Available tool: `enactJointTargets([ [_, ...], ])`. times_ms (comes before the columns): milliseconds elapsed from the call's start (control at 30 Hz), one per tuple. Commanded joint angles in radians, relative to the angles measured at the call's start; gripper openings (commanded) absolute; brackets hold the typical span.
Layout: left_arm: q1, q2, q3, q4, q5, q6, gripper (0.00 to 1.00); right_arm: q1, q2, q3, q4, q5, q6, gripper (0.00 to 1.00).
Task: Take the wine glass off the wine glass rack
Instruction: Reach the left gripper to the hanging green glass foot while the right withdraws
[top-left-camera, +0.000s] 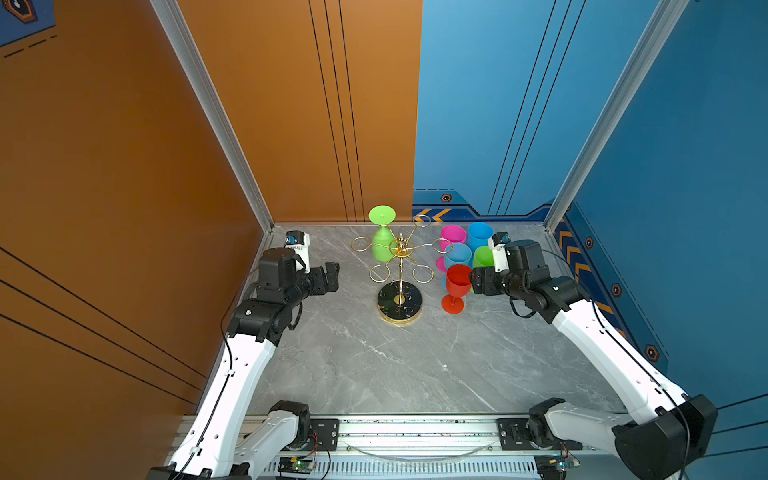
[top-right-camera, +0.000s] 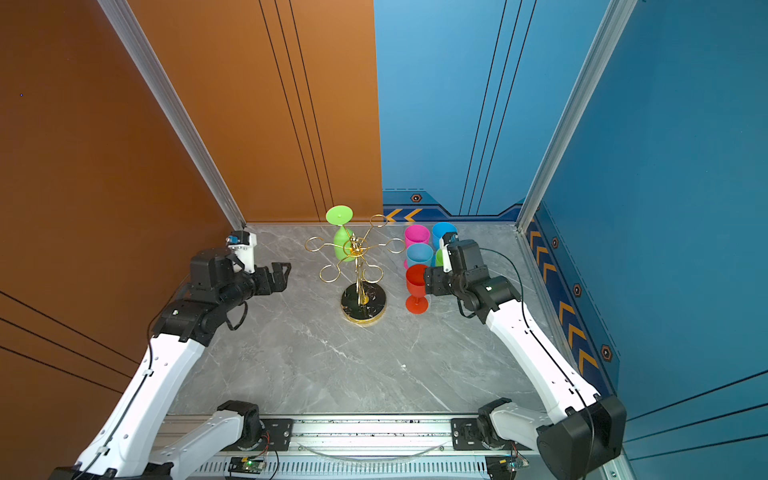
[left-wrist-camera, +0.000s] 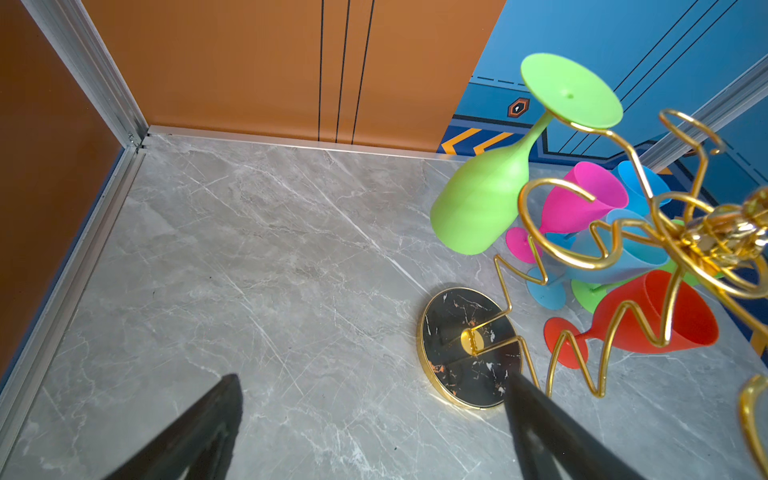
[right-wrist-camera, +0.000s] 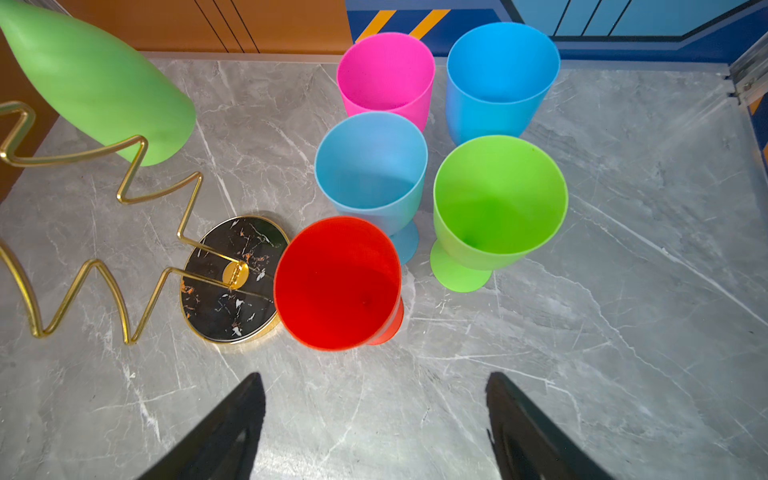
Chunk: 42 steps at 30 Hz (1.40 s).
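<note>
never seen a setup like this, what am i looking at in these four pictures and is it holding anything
These are two robot arms with pincer grippers. Two pictures look down from overhead; two come from cameras on the wrists. On the grey table stands a gold wire rack with one green wine glass hanging upside down. Beside it stand a pink glass, blue glass, paler blue glass, upright green glass and red glass. The left gripper and right gripper are open, holding nothing.
</note>
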Motion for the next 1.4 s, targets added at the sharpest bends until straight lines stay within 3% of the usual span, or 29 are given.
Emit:
enactJointTargets([
  [0,0.026,0.037,0.040,0.037,0.105,-0.029,0.98,-0.005,-0.051,-0.051,0.008,-0.061,-0.016,0.85],
  [300,0.033,0.182,0.181,0.064,0.223,-0.067,0.98,-0.005,-0.129,-0.135,0.012,-0.095,-0.015,0.85],
  [967,0.038,0.395,0.354,0.104,0.339,-0.163,0.90,-0.005,-0.268,-0.212,-0.005,-0.124,0.008,0.85],
  [1367,0.050,0.578,0.500,0.113,0.495,-0.259,0.78,-0.006,-0.332,-0.219,-0.025,-0.127,0.011,0.85],
])
